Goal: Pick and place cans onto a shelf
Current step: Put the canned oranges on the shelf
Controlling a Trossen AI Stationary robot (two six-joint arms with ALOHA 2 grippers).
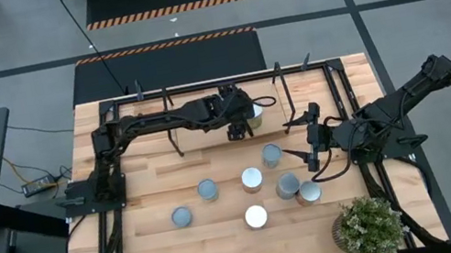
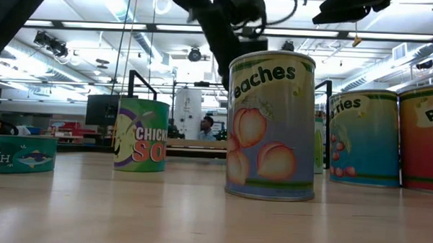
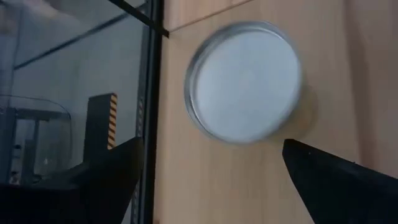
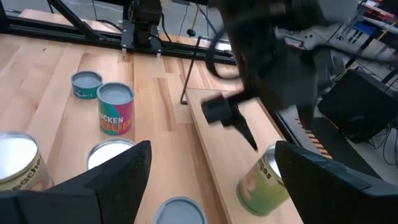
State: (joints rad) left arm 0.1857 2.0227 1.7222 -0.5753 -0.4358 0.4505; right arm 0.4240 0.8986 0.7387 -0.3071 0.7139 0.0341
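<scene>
One can with a silver-white top stands upright on the light-wood shelf at the table's far side. It also shows in the high view and, green-sided, in the right wrist view. My left gripper hangs open just above it, fingers wide apart and not touching; it also shows in the high view. My right gripper is open and empty over the table's right middle. Several more cans stand upright on the tabletop, the nearest to my right gripper being one with a blue-grey top.
Several cans stand clustered at mid-table. The low view shows a peaches can and a chicken-soup can. A potted plant sits at the near right corner. Black shelf posts rise along the far edge.
</scene>
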